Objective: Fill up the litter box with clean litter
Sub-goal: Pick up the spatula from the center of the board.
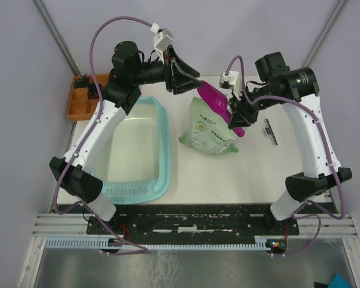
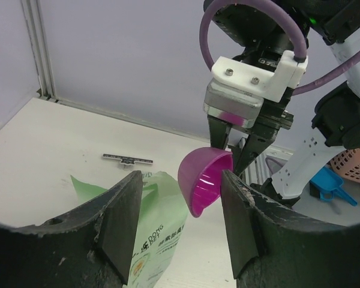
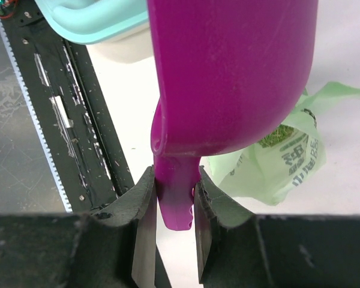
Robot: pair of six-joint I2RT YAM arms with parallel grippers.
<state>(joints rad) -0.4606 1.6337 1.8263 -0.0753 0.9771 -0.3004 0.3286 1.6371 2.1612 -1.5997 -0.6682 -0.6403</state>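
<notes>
**Clerk:** Item one, the litter box [image 1: 167,144]?

**Checker:** A light teal tub on the left half of the table [image 1: 228,180], lying lengthwise under the left arm. The ribbed ledge [image 1: 127,192] is at the near short end. The inner floor looks whitish from above. One rounded corner also shows at the top of the right wrist view.

**Clerk:** Item two, the bag?

**Checker:** The bag [image 1: 213,133] is light green and white with print. It lies on the table to the right of the litter box and apart from it, with its top end toward the far side.

**Clerk:** Item three, the scoop?

**Checker:** The scoop [image 1: 213,99] is magenta plastic, held in the air over the top end of the bag. It is tilted, with the bowl toward the far left and the handle toward the right arm. Seen from the left wrist, the inside of the bowl is glossy magenta.

**Clerk:** The right jaws?

**Checker:** Clenched on the scoop's handle. Both fingers [image 3: 145,240] press against it, and the handle's tip pokes out between them.

**Clerk:** The left jaws?

**Checker:** Released. The fingers [image 2: 123,225] are spread wide and grip nothing. They face the scoop's bowl, which shows in the gap between them. I cannot tell whether the bowl touches either finger.

**Clerk:** Anything else?

**Checker:** An orange tray [image 1: 78,108] with compartments sits at the far left corner, beyond the litter box. A small black strip [image 1: 270,131] lies flat on the table to the right of the bag.
</notes>
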